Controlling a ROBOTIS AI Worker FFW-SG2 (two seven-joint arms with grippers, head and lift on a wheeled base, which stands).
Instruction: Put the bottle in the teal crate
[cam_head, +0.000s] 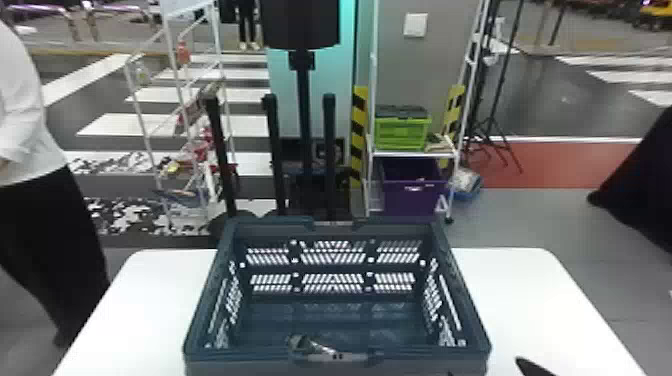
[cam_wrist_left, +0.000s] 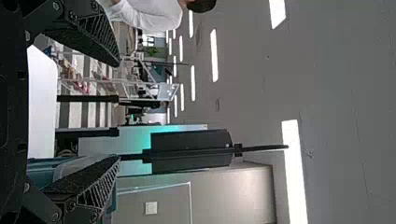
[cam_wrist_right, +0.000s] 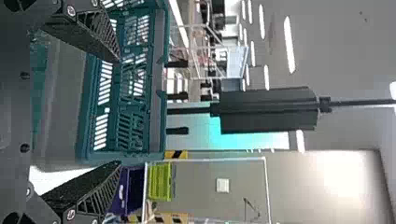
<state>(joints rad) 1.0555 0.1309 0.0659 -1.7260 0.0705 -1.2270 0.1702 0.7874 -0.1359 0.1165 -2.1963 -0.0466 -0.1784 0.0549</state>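
White table (cam_head: 510, 300), lower part of the head view, rounded far corners showing. Teal crate (cam_head: 465, 305) on it, bottom centre, open top up, slotted walls. Bottle (cam_head: 299, 342): clear, looks to be lying inside the crate by the near wall, bottom centre of the head view; partly lost behind the rim and handle area, exact pose hard to tell.

Right gripper (cam_head: 485, 366): dark tips poke in at the bottom edge of the head view, right of centre, by the crate's near right corner. Right wrist view has its two fingers apart, nothing clamped; crate wall visible past the gap. Left gripper (cam_wrist_left: 118, 111): left wrist view, fingers apart too, nothing between them; table edge and a bit of crate behind. So both hands empty.

Background, head view: white rack (cam_head: 371, 175) right of top centre, green box (cam_head: 402, 134) with a grey lid on its upper shelf, purple bin (cam_head: 412, 192) below that. Yellow-black striped strip (cam_head: 358, 130) at the rack's left side. Wall switch (cam_head: 415, 25) up top, right of centre. Big black cylinder (cam_head: 301, 22) on a pole, top centre. Wire stand (cam_head: 145, 115) with small items, upper left. Red floor patch (cam_head: 530, 165), right side.
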